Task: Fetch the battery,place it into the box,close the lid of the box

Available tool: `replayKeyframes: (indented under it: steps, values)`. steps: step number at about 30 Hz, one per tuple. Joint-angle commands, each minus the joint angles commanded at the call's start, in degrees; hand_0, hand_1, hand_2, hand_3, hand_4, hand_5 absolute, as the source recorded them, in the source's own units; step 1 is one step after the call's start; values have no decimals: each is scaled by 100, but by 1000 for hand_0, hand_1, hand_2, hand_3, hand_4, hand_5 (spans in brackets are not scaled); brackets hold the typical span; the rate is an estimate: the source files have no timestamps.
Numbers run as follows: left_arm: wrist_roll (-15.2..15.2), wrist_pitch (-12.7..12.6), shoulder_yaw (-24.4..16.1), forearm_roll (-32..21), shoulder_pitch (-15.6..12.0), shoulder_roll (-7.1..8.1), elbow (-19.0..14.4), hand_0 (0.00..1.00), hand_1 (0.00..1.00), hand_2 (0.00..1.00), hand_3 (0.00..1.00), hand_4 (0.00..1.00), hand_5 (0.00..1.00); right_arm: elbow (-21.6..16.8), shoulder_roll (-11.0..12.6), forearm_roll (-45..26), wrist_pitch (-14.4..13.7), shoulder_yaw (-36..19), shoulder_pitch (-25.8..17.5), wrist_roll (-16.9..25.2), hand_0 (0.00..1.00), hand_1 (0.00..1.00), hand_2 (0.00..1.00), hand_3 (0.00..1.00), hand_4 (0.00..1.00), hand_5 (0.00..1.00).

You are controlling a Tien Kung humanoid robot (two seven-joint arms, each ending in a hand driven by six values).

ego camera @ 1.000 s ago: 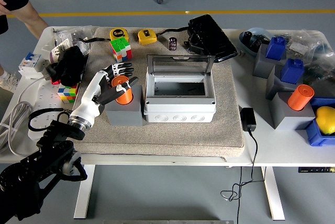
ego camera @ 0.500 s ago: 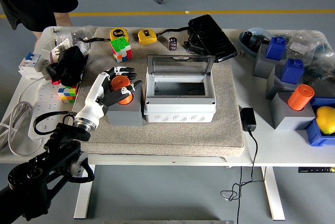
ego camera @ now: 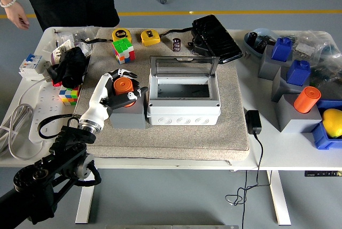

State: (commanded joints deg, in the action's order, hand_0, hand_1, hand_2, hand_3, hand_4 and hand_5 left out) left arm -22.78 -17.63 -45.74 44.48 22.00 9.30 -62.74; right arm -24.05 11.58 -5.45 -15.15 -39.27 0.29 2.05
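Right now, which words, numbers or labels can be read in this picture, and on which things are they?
"5" on the round yellow tape measure; the small print after it is too blurred to read.
Second yellow tape measure: label too small to read.
Small dark cylinder: print too small to read.
Packets at the table's far left: print blurred.
Nothing else is readable.

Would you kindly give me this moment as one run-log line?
left hand: closing around orange battery on grey block | right hand: not in view | box: lid open, nothing seen inside | person: at table's far left
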Motion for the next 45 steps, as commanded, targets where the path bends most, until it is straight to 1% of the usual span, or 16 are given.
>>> replayKeyframes:
  steps: [3, 4, 9, 10, 16, 23, 27, 28, 30, 33, 34, 36, 39, 40, 42, 45]
  values:
    - [-15, 3, 10, -64, 35, -44, 53, 322, 325, 300, 311, 830, 2, 2, 0, -4, -5, 0, 1, 8, 614, 639, 630, 581, 986, 572]
    - [-17, 6, 13, -73, 44, -54, 63, 279, 247, 209, 191, 531, 2, 3, 0, -5, -5, 2, 0, 8, 614, 639, 629, 581, 986, 570]
    - [-28, 31, 30, -107, 106, -132, 119, 279, 247, 209, 191, 531, 2, 2, -3, -13, -21, 8, -4, 31, 614, 639, 629, 581, 986, 570]
    - [-32, 37, 32, -115, 115, -146, 126, 261, 186, 156, 187, 520, 2, 1, -3, -15, -28, 8, -4, 41, 613, 639, 629, 581, 986, 570]
    - [-52, 64, 34, -127, 162, -204, 121, 258, 168, 147, 192, 508, 2, -1, -3, -23, -66, 7, 1, 93, 613, 638, 629, 579, 986, 570]
    - [-9, 17, -1, -5, 140, -124, -117, 260, 160, 145, 192, 484, 2, -3, -5, -26, -93, -21, 1, 128, 612, 636, 629, 579, 986, 569]
    - [251, 138, -120, 218, 131, -40, -397, 260, 160, 145, 192, 484, 2, 8, -9, -27, -83, -16, -7, 117, 612, 636, 629, 579, 986, 569]
    - [365, 206, -150, 330, 145, -5, -512, 260, 160, 148, 194, 528, 2, 10, -10, -25, -74, -11, -6, 106, 612, 637, 629, 579, 985, 568]
    - [517, 254, -148, 551, 184, 49, -703, 260, 160, 148, 194, 528, 2, 8, -11, -27, -69, -11, -6, 105, 612, 637, 629, 579, 985, 568]
    - [718, 133, 29, 1019, 317, 126, -956, 260, 160, 148, 194, 528, 2, 4, -6, -31, -74, -12, 0, 112, 612, 637, 629, 579, 985, 568]
    - [810, 19, 158, 1244, 404, 157, -1038, 261, 147, 144, 188, 881, 156, 2, -3, -32, -78, -14, 2, 116, 613, 637, 628, 578, 984, 567]
    - [995, -210, 414, 1531, 613, 206, -1107, 261, 147, 144, 188, 881, 156, -2, 2, -31, -81, -20, 6, 120, 613, 637, 628, 578, 984, 567]
    - [1272, -471, 888, 1983, 1024, 210, -1100, 261, 147, 144, 188, 881, 156, -3, 16, -34, -87, -24, 18, 120, 613, 637, 628, 578, 984, 567]
    - [1400, -538, 1042, 2166, 1174, 195, -1087, 242, 138, 140, 185, 983, 223, -5, 20, -38, -90, -29, 19, 125, 613, 635, 626, 578, 984, 567]
    - [1666, -637, 1244, 2505, 1395, 159, -1075, 242, 138, 140, 185, 983, 223, -4, 24, -41, -89, -24, 21, 123, 613, 635, 626, 578, 984, 567]
    - [2195, -733, 1482, 3101, 1676, 32, -1015, 242, 138, 140, 185, 983, 223, 1, 24, -56, -85, -15, 17, 125, 613, 635, 626, 578, 984, 567]
